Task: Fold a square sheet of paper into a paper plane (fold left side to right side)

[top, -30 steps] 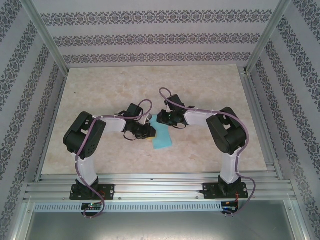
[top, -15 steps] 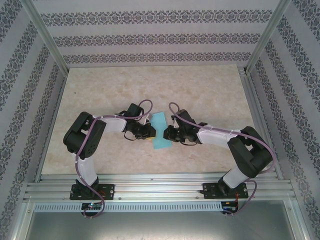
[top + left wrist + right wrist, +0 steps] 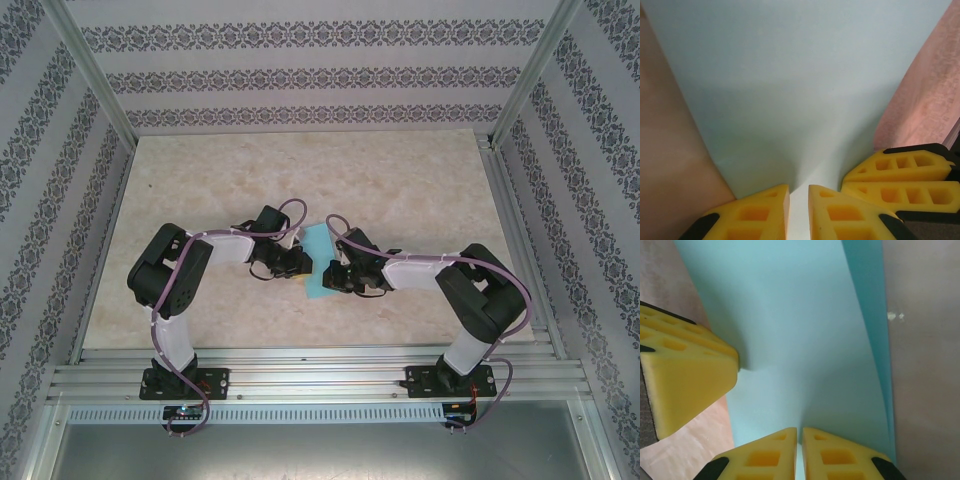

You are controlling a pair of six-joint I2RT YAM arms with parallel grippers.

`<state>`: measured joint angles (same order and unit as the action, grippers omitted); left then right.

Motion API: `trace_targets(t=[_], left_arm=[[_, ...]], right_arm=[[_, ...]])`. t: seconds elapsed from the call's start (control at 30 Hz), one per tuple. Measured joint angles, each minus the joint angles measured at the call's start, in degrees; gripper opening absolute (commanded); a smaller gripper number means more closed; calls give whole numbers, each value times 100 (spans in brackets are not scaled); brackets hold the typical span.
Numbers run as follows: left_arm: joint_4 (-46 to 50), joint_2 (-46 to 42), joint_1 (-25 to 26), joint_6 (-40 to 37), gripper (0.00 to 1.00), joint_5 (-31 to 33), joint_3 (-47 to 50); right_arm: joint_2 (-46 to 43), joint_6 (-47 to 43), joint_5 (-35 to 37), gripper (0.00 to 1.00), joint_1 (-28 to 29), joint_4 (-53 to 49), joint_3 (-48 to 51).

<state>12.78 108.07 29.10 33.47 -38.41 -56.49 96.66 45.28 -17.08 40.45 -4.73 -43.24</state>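
The square sheet of paper [image 3: 318, 248] is turquoise and lies folded to a narrow strip at mid-table between both grippers. My left gripper [image 3: 299, 263] holds its left edge. In the left wrist view the yellow fingers [image 3: 760, 210] stand close on the sheet [image 3: 790, 75], which rises into the narrow gap at the left gripper [image 3: 799, 189]. My right gripper [image 3: 336, 275] holds the right edge. Its jaws are nearly together on the sheet [image 3: 790, 315] at the right gripper [image 3: 800, 431], and a folded layer [image 3: 875, 330] shows along the right.
The beige marble-patterned table [image 3: 400, 190] lies all around the sheet. Aluminium frame rails [image 3: 320, 375] run along the near edge, and patterned walls [image 3: 300, 75] stand on three sides. The other gripper's yellow fingers [image 3: 900, 175] sit right beside mine in the left wrist view.
My right arm has swung its gripper from the sheet's far right part down to its right edge, and the jaws have closed there. The left arm has hardly moved.
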Motion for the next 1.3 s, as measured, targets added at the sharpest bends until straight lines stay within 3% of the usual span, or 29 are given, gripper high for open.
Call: trace_targets(t=[1.03,1.17,1.3], left_arm=[[621,1040,-273,-85,31,11,-1722],[584,1045,-391,-87,29,59,-1770],[566,828,-549,-157,20,199,-1672]], right_arm=[[144,-304,249,11,83,-157,-195],[144,-304,247,11,83,-166,-199],[149,-304,247,11,83,-166,-203]])
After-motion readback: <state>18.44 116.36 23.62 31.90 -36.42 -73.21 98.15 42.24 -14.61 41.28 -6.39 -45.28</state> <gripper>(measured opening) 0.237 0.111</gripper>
